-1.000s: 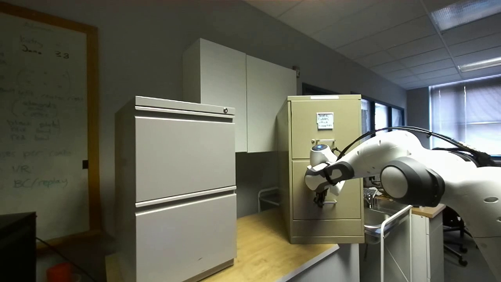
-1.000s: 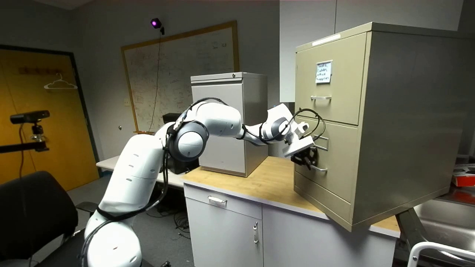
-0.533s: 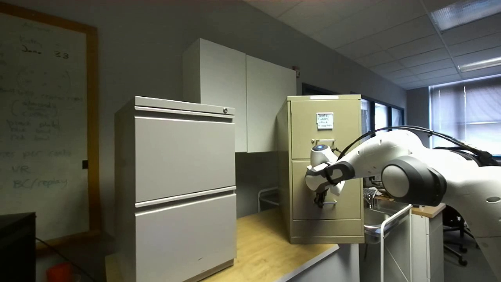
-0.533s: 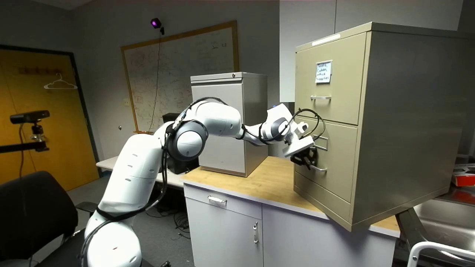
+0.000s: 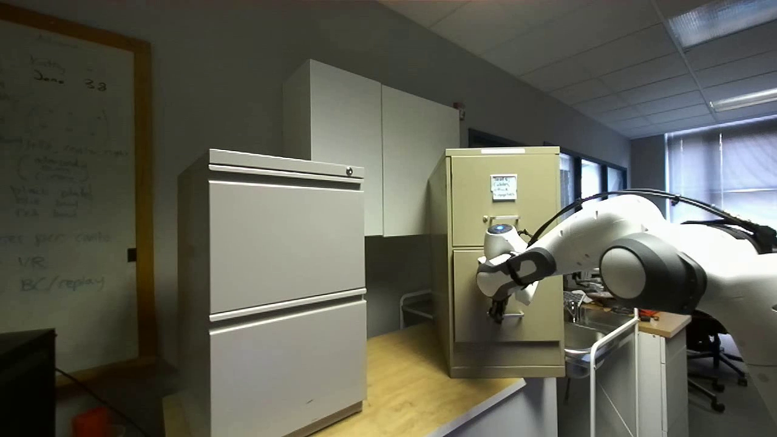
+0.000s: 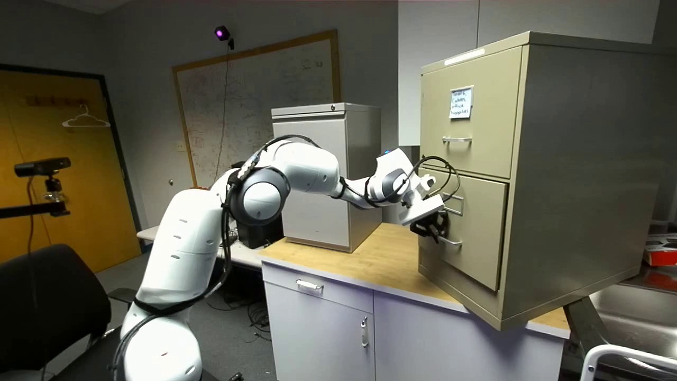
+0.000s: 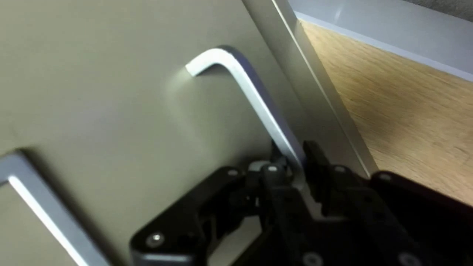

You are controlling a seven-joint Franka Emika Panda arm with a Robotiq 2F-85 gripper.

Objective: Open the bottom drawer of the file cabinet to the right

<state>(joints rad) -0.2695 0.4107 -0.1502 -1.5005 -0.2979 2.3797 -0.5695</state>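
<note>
The tall beige file cabinet (image 5: 507,371) stands on the counter and shows in both exterior views (image 6: 576,174). Its bottom drawer (image 5: 540,291) stands slightly out of the cabinet. A dark gap runs along its edge in an exterior view (image 6: 478,227). In the wrist view the drawer front (image 7: 111,96) fills the left, with its silver handle (image 7: 255,96) crossing the middle. My gripper (image 7: 292,151) has a finger on each side of the handle's near end and is shut on it. The gripper (image 5: 496,314) partly hides the handle in the exterior views (image 6: 443,238).
A wide grey two-drawer cabinet (image 5: 285,243) stands on the wooden counter (image 5: 407,376) beside the file cabinet. A sink (image 6: 634,317) and a white rail (image 6: 629,353) are on its far side. A black chair (image 6: 47,301) stands by the arm's base.
The bottom drawer has come out a little from the cabinet, opening a dark gap around its front. My gripper and arm have moved back with the handle, away from the cabinet.
</note>
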